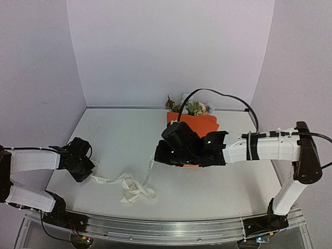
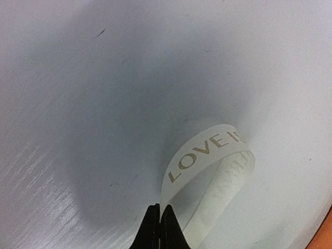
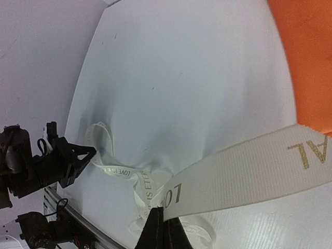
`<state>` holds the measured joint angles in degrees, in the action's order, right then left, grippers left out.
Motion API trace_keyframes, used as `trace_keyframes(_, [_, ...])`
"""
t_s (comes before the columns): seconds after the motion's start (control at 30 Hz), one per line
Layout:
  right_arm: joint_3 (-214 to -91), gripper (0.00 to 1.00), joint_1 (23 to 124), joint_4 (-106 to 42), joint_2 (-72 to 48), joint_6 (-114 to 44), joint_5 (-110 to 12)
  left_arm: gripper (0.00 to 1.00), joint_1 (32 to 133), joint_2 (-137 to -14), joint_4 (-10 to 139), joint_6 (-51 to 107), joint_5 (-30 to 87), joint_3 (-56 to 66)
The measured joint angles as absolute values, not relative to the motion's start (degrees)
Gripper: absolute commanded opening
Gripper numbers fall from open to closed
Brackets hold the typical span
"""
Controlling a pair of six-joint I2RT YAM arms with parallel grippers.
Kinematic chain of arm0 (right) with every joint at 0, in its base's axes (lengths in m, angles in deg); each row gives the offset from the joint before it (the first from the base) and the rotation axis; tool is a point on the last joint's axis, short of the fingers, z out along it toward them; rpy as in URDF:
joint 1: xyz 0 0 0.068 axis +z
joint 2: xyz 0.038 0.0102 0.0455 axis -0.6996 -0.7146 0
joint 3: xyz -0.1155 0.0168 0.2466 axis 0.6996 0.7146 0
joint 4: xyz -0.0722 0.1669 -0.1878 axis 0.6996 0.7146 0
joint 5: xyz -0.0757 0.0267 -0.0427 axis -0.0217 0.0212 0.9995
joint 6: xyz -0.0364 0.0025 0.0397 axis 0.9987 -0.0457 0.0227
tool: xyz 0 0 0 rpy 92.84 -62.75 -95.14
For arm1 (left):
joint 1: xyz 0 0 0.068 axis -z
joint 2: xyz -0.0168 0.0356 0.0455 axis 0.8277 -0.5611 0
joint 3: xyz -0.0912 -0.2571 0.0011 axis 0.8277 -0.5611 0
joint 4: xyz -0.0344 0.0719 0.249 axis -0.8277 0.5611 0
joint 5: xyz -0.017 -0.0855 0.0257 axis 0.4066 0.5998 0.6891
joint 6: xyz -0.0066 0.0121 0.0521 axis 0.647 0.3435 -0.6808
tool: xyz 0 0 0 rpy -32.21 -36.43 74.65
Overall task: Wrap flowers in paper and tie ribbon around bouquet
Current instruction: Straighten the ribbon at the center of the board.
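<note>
White worktop (image 1: 124,129), matte, lit from above, soft shadows near the middle. Close up in the left wrist view its surface has fine streaky grain and a small dark scuff (image 2: 101,32). Pale lilac backdrop on three sides: back panel (image 1: 171,52), left panel (image 1: 36,78), right panel (image 1: 303,62), all plain, meeting the worktop at its far and side edges. Silver metal rail (image 1: 166,229) runs along the near edge, slightly curved in the top view.

The left arm is bent low at the left side; the left gripper (image 1: 90,171) is pointed inward, its fingers (image 2: 169,231) closed tight on the ribbon (image 2: 207,148). The right arm is extended leftward from a raised elbow; the right gripper (image 1: 157,156) is likewise closed on the ribbon.
</note>
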<state>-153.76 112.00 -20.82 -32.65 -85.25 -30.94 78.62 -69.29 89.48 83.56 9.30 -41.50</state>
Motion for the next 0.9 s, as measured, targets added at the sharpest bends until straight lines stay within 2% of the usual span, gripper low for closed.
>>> trace_keyframes(0.1, [-149.56,0.0,108.42,-19.81,-26.01,-84.44,-30.01,0.0,77.21,-68.33,91.54,80.66,8.68,-36.37])
trace_keyframes(0.33, [-142.72,0.0,92.29,-11.83,-5.57,-81.58,-24.69,0.0,71.48,-66.2,94.81,71.31,1.54,-7.06])
trace_keyframes(0.43, [-142.39,0.0,86.66,-7.42,1.8,-79.98,-21.33,0.0,69.16,-64.61,94.76,68.2,-1.02,-0.11])
trace_keyframes(0.67, [-141.39,0.0,73.75,3.7,13.45,-77.08,-16.34,0.0,66.11,-64.24,97.48,63.34,-4.05,2.55])
trace_keyframes(0.9, [-143.19,0.0,71.15,14.52,20.16,-75.2,-10.45,0.0,65.93,-64.18,99.9,60.86,-2.09,2.5])
